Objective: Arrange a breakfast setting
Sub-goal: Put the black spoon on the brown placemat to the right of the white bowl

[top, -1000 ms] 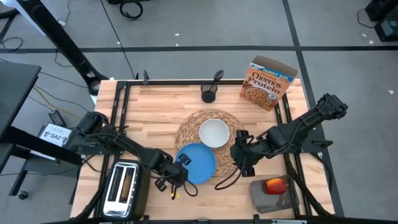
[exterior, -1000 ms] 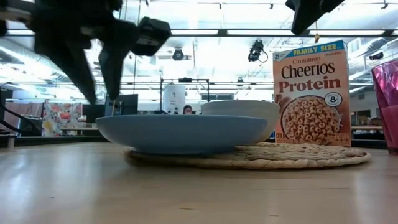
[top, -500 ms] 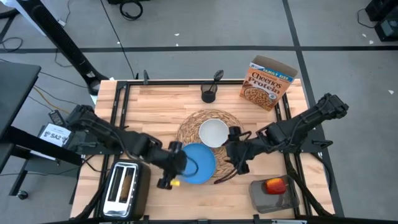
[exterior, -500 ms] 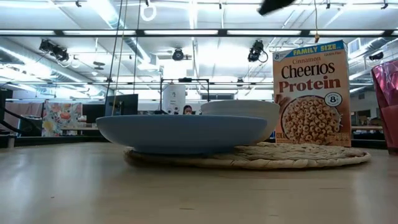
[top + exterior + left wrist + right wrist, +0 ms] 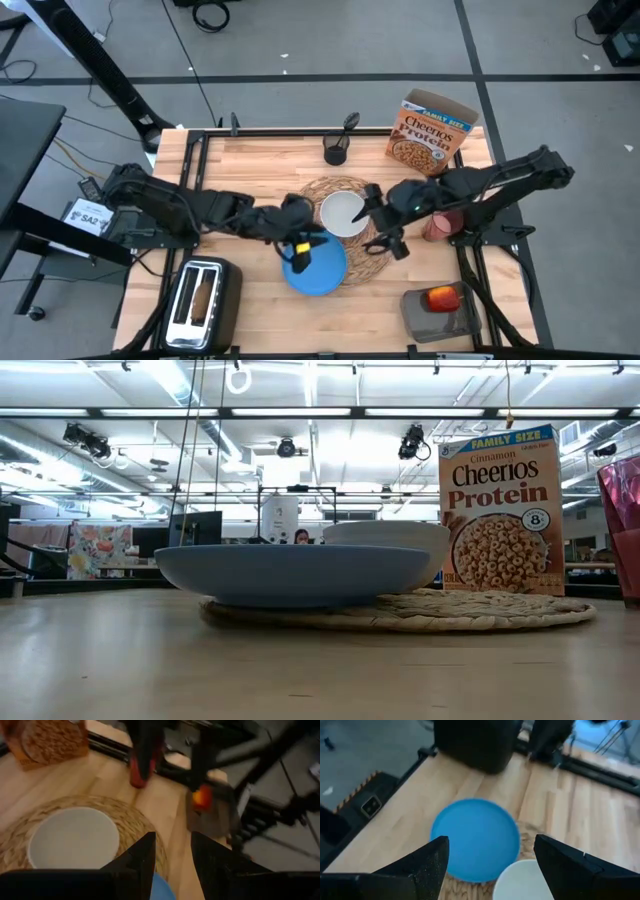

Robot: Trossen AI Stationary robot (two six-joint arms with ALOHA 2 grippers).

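Both arms crowd the middle of the worktop [image 5: 240,160], and that is the main risk — the left pincer [image 5: 300,243] hangs over the far edge of the blue plate [image 5: 318,264] while the right pincer [image 5: 375,215] sits just right of the white bowl [image 5: 343,214], so a careless reach could knock arm against arm or shove the bowl off the round woven placemat [image 5: 300,200]. The plate overhangs the mat's near-left edge and could be nudged further off. The left pincer's fingers stand narrowly apart, holding nothing I can see; the right pincer is spread wide and empty — the red cup [image 5: 438,224] stands beyond it, the Cheerios box [image 5: 428,132] far right.
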